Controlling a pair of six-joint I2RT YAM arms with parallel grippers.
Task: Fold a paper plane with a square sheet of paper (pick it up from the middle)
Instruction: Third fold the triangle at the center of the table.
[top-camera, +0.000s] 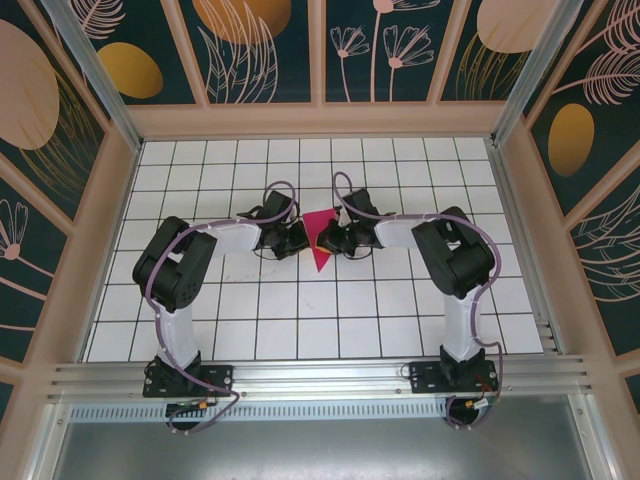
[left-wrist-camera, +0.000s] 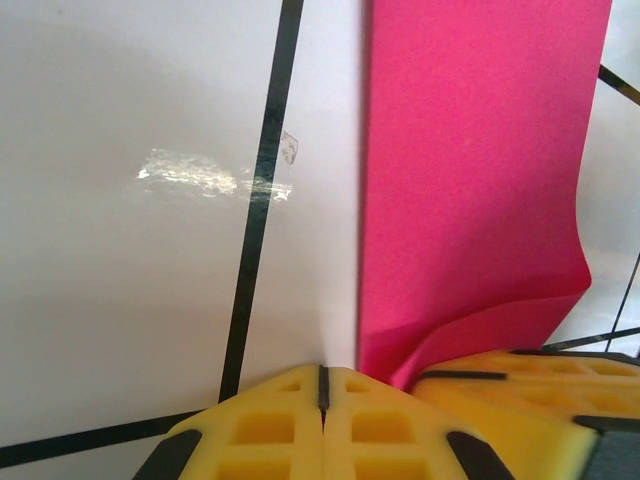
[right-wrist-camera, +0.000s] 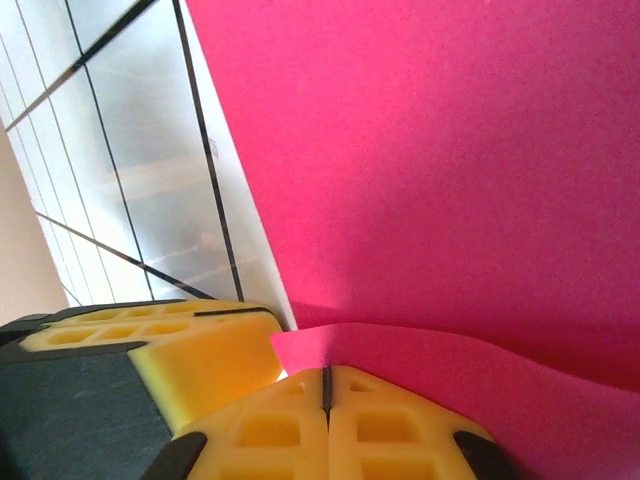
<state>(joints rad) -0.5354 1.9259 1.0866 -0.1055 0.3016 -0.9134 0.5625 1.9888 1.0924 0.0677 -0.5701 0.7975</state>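
Observation:
The magenta-pink sheet of paper lies mid-table, seen from above as a narrow wedge pointing toward the near edge. Both grippers meet over it. My left gripper is shut; in its wrist view the tips rest on the white table just left of the paper's straight edge, nothing between them. My right gripper is shut too. In the right wrist view a raised flap of paper curls behind its tips. Both yellow fingers of the right gripper sit in front of that lifted flap.
The table is white with a black grid, boxed in by wood-framed patterned walls. An aluminium rail runs along the near edge by the arm bases. A shiny tape smear marks the table left of the paper.

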